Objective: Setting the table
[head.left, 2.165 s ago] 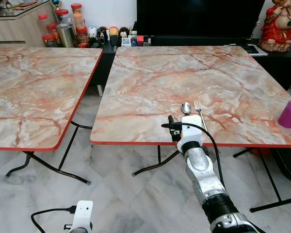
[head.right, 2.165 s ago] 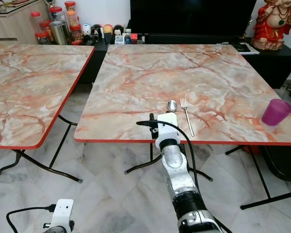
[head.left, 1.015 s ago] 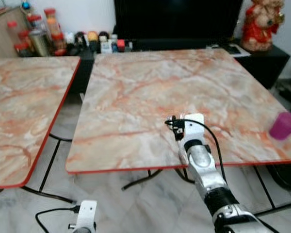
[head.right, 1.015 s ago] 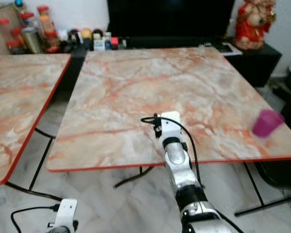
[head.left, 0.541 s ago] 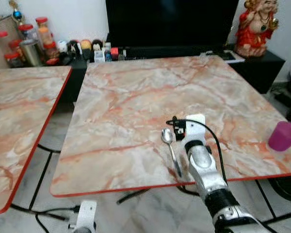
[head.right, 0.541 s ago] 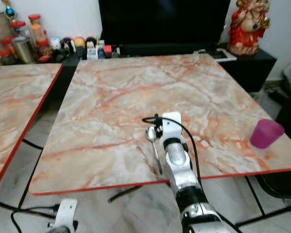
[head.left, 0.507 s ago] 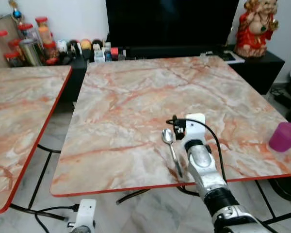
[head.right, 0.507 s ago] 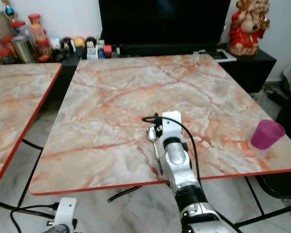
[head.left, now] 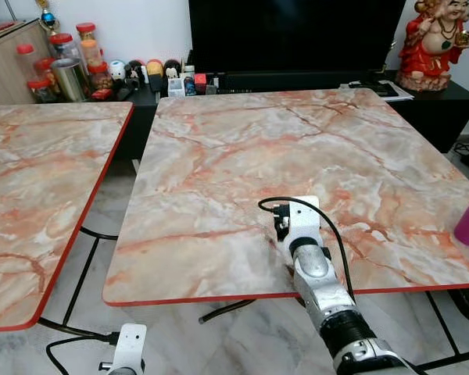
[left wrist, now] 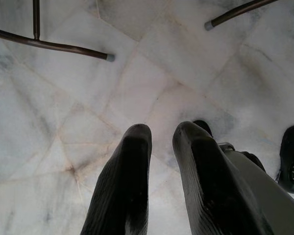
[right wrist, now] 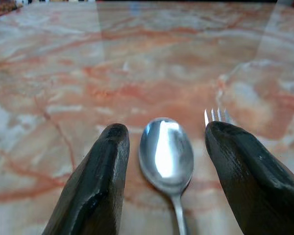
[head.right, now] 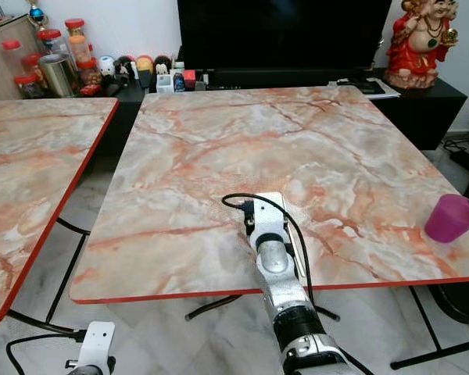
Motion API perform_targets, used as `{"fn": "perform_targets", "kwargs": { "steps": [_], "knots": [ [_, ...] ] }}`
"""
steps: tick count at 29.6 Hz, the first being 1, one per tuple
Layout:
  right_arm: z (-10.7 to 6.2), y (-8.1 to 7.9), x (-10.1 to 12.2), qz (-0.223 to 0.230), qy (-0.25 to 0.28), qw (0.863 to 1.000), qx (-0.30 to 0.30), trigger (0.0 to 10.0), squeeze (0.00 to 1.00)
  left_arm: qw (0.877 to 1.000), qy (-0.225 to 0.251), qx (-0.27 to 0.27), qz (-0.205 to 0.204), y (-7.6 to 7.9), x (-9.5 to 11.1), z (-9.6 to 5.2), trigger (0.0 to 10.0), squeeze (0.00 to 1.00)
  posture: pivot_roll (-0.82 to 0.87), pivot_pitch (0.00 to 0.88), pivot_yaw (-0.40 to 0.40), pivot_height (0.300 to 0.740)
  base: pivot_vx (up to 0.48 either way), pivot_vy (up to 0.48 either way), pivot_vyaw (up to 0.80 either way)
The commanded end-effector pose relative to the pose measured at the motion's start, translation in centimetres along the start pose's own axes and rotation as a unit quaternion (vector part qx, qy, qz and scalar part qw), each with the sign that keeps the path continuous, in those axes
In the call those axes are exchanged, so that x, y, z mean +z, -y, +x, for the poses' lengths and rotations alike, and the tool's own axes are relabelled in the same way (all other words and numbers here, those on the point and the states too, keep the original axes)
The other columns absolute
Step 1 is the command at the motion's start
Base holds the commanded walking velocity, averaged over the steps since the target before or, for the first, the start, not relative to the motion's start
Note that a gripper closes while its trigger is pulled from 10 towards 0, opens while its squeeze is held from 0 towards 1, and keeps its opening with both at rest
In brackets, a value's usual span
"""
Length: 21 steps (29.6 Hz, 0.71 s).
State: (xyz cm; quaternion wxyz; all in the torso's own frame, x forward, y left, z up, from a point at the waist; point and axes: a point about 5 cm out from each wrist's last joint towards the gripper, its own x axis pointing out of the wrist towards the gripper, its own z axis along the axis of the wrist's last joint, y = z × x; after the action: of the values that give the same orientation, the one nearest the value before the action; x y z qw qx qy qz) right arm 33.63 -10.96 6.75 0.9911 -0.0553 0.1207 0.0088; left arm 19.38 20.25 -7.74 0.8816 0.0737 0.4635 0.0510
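Right claw (right wrist: 166, 161) sat low over the counter (head.left: 242, 148), near its front edge, with its fingers spread wide on either side of the spoon (right wrist: 166, 149). It held nothing; the bowl of the spoon lay flat on the marble between the two black fingers, touching neither that I could see. Just past the far finger I could make out the tines of the fork (right wrist: 214, 115), lying beside the spoon.

As for progress, I judged the setting only begun. Spoon and fork were down side by side at one place near the front edge, and the purple cup (head.right: 451, 218) stood well apart at the counter's right edge. I saw no plate anywhere on the counter, so plate and cup placement looked to be what was left.

My head views gave me the layout: arm reaching over the front edge, cup off to the right. They hid most of the cutlery under the wrist housing. Only the right wrist view let me see spoon, fork tines and the spread of the fingers.

Left claw (left wrist: 159, 147) hung idle over the floor tiles, its fingers a narrow gap apart, empty.
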Motion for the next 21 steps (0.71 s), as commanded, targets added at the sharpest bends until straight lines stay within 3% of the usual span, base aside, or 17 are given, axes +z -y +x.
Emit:
{"fn": "perform_targets", "kwargs": {
  "steps": [1,10,21],
  "knots": [
    [-0.1,-0.3,-0.3,-0.004,-0.01,1.0,0.007,10.0,0.0,1.0,-0.004,-0.001,0.013,-0.2,-0.1,0.0,10.0,0.0,-0.08,0.0,0.026,0.74,0.0,0.0,0.0],
    [-0.2,-0.5,-1.0,-0.015,-0.039,0.999,0.004,10.0,0.0,1.0,-0.006,-0.003,0.017,-0.3,-0.1,0.0,10.0,0.0,-0.08,0.0,0.03,0.74,0.0,0.0,0.0],
    [-0.6,0.5,-1.1,-0.025,-0.061,0.998,-0.012,10.0,0.0,1.0,-0.011,0.0,0.014,-0.6,-0.4,0.0,10.0,0.0,-0.09,0.0,0.03,0.74,0.0,0.0,0.0]
  ]
}}
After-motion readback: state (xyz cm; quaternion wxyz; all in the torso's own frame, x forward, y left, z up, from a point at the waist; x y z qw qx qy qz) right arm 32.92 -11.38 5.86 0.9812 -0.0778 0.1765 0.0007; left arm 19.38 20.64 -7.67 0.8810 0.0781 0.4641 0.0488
